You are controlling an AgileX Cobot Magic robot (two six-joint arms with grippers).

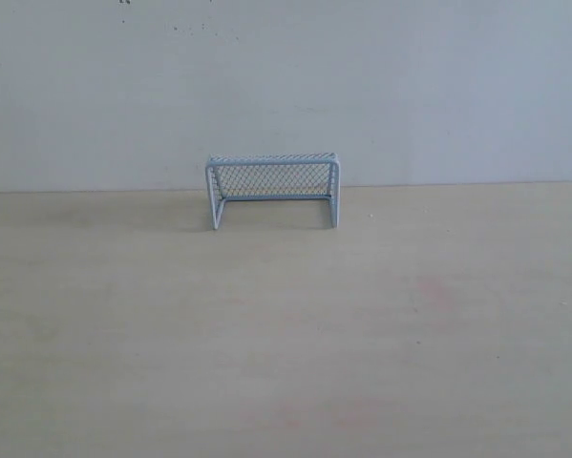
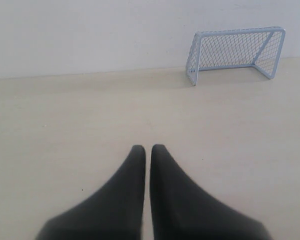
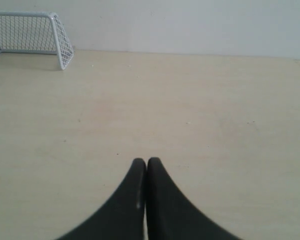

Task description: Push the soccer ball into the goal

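Observation:
The goal [image 1: 273, 190], a small pale blue-white frame with fine mesh, stands at the far middle of the table against the wall, its mouth facing the front. It also shows in the left wrist view as the goal [image 2: 236, 54] and, cut off at the picture's edge, in the right wrist view as the goal [image 3: 32, 36]. The soccer ball is in none of the views. My left gripper [image 2: 147, 148] is shut with nothing in it, well above bare table. My right gripper [image 3: 146, 161] is shut and empty too. Neither arm appears in the exterior view.
The light wooden table [image 1: 286, 334] runs back to a plain white wall [image 1: 286, 76]. Nothing but the goal stands on it in these views.

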